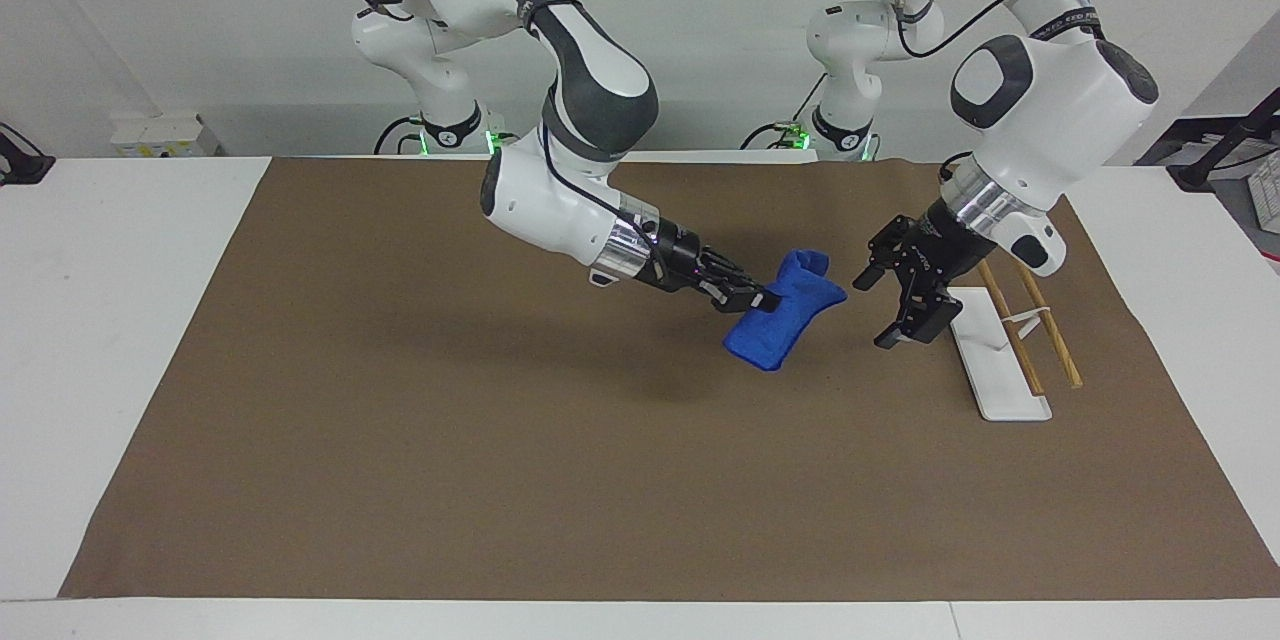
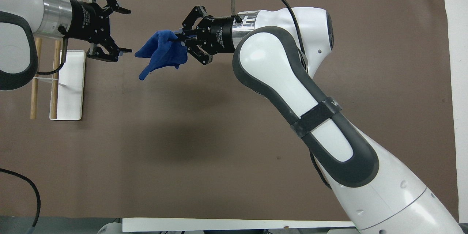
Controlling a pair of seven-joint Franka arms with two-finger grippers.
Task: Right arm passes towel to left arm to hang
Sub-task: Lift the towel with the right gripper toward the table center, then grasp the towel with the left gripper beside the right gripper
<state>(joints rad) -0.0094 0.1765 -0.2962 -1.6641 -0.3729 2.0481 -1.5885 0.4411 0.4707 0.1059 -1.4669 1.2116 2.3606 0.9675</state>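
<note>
The blue towel (image 1: 783, 322) (image 2: 163, 52) hangs bunched in the air over the brown mat. My right gripper (image 1: 766, 300) (image 2: 180, 37) is shut on the edge of it that faces the right arm's end. My left gripper (image 1: 872, 311) (image 2: 128, 31) hovers a short gap from the towel's free end, toward the left arm's end of the table. Its jaws are open and point at the towel with nothing between them. It does not touch the cloth.
A hanging rack stands on the mat at the left arm's end, with a white base (image 1: 1003, 382) (image 2: 69, 91) and two wooden rods (image 1: 1052, 342) (image 2: 34, 91). The left wrist is over it. The brown mat (image 1: 450, 440) covers most of the white table.
</note>
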